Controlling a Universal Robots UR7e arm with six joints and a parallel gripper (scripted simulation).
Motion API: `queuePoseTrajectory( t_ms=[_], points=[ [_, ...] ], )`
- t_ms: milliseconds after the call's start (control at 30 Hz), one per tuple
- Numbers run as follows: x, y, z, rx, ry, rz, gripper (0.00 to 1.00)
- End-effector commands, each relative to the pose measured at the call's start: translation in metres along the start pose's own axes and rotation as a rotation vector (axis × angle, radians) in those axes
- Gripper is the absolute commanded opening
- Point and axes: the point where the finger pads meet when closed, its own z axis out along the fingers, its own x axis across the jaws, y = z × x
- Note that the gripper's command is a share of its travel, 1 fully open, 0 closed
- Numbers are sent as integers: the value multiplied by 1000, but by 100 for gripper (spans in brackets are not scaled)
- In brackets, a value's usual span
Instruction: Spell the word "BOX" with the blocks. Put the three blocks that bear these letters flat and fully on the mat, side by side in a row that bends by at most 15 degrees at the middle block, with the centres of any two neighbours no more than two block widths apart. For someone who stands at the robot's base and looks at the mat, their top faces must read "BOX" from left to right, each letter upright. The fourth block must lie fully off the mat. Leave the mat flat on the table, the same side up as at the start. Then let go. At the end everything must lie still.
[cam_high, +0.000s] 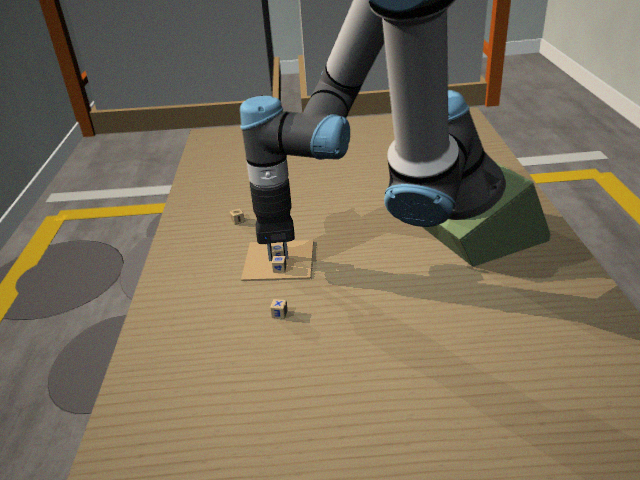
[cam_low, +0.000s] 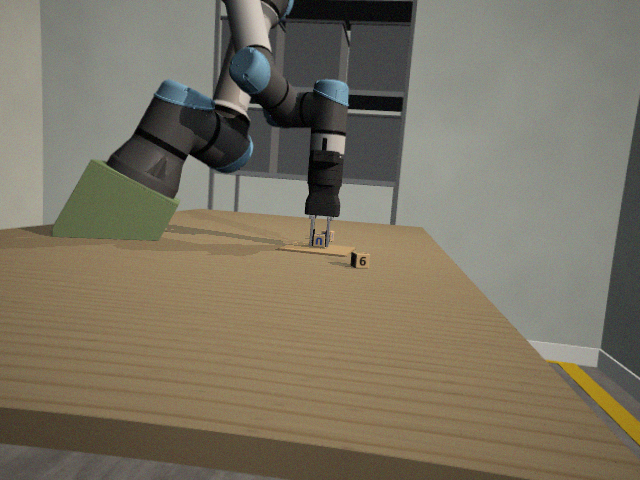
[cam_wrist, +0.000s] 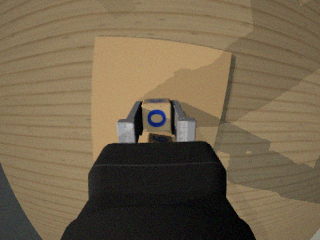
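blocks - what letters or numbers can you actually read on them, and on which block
"O" on the top face of the block in the gripper, over the mat.
"X" on the top face of the block off the mat.
"6" on the side face of that block off the mat.
Block beside the held one: blue mark, too blurred to read.
Far block: too small to read.
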Motion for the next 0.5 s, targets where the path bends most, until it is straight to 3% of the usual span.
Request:
queuePoseTrajectory(
  t_ms=[0,467],
  points=[
    [0,0,1,0,-1,0,49],
    [0,0,2,0,-1,0,49]
  ],
)
